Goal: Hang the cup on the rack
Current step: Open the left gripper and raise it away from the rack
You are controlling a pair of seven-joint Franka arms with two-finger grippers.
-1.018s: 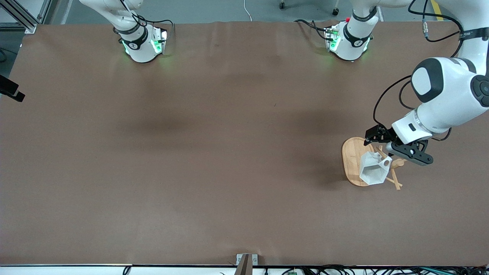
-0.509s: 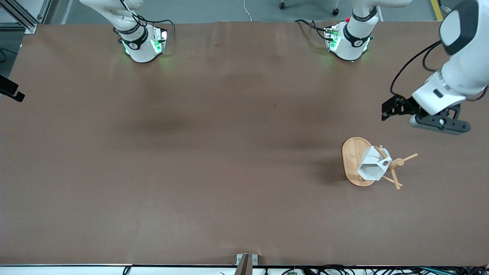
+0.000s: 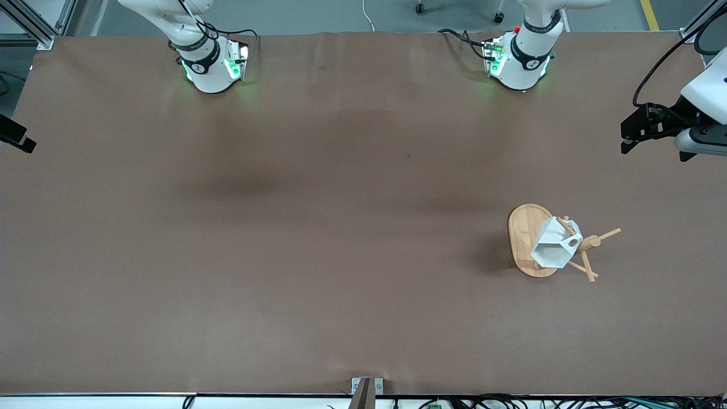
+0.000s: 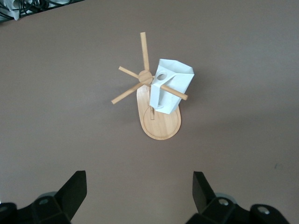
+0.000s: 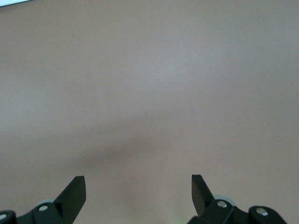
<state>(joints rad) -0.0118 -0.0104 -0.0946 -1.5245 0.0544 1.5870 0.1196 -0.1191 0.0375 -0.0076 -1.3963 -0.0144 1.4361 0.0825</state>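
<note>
The white faceted cup hangs by its handle hole on a peg of the bamboo rack, tilted over the oval base. The rack stands toward the left arm's end of the table. In the left wrist view the cup hangs on a peg above the rack's base. My left gripper is high over the table's edge at the left arm's end, well clear of the rack, open and empty. My right gripper is open and empty over bare table; it is mostly out of the front view.
The brown table cover is bare apart from the rack. A metal bracket sits at the table's near edge. A black part of my right gripper juts in at the right arm's end.
My left gripper, open, has risen from the rack and drawn away toward the left arm's end of the table. The cup stays hanging on the peg, slightly resettled.
</note>
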